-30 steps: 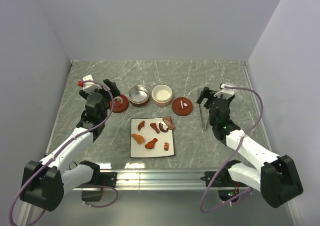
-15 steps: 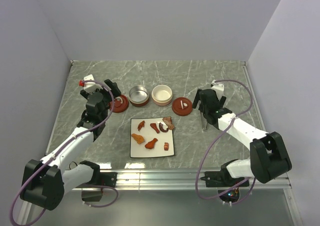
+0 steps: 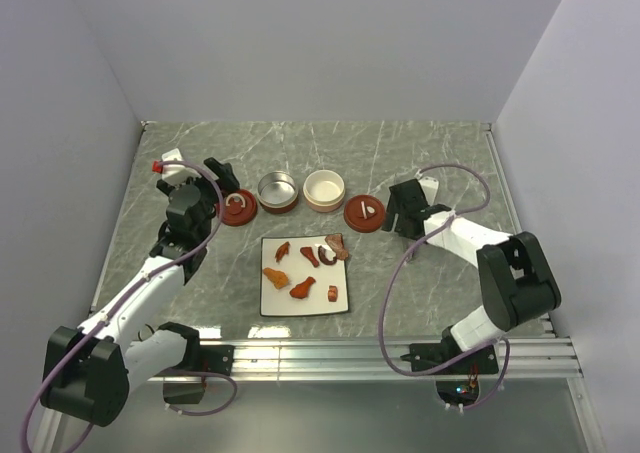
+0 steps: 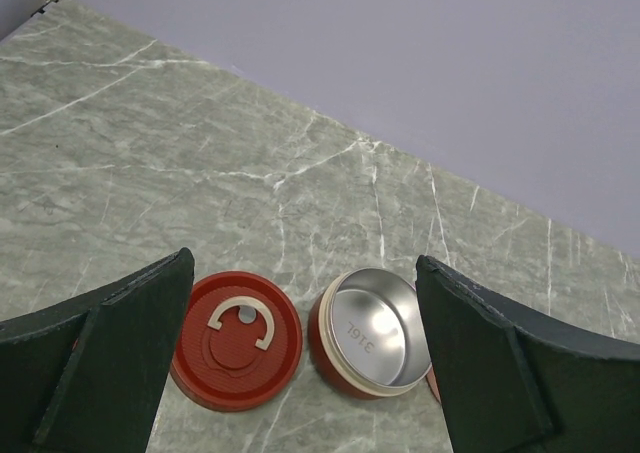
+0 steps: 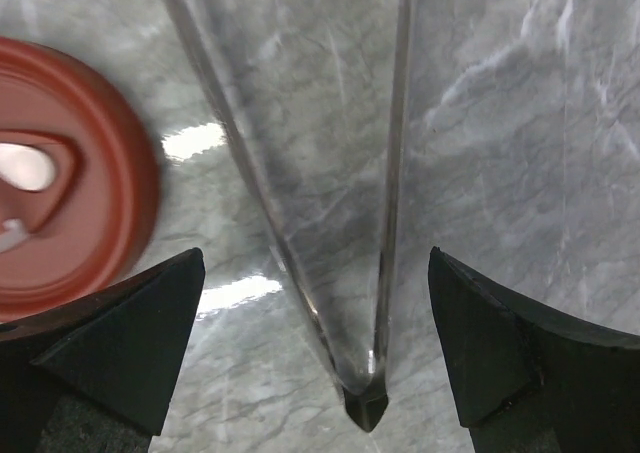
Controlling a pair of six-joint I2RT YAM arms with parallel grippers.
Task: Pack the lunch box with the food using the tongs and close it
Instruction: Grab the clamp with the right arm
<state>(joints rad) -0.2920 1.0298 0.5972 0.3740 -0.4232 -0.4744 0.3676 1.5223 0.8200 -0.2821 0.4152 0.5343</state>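
Observation:
Several small orange, red and brown pieces of food (image 3: 302, 288) lie on a white square plate (image 3: 270, 304). The lunch box is two open round tins, one steel-lined (image 3: 277, 191) (image 4: 375, 333) and one cream (image 3: 324, 189). The tongs (image 3: 409, 250) (image 5: 392, 173) lie flat on the marble to the right of the plate. My right gripper (image 3: 404, 214) (image 5: 313, 293) is open and hangs low over them, a finger on each side of their joined end, not touching. My left gripper (image 3: 221, 179) (image 4: 303, 273) is open above the left red lid (image 4: 236, 340) and holds nothing.
Two red lids with white handles lie flat, one left of the tins (image 3: 238, 207) and one right of them (image 3: 364, 213) (image 5: 60, 173). Grey walls enclose the marble table on three sides. A metal rail (image 3: 330, 353) runs along the near edge.
My right arm has reached forward and brought its gripper down over the tongs' joined end. The left arm has hardly moved. Both grippers stayed open.

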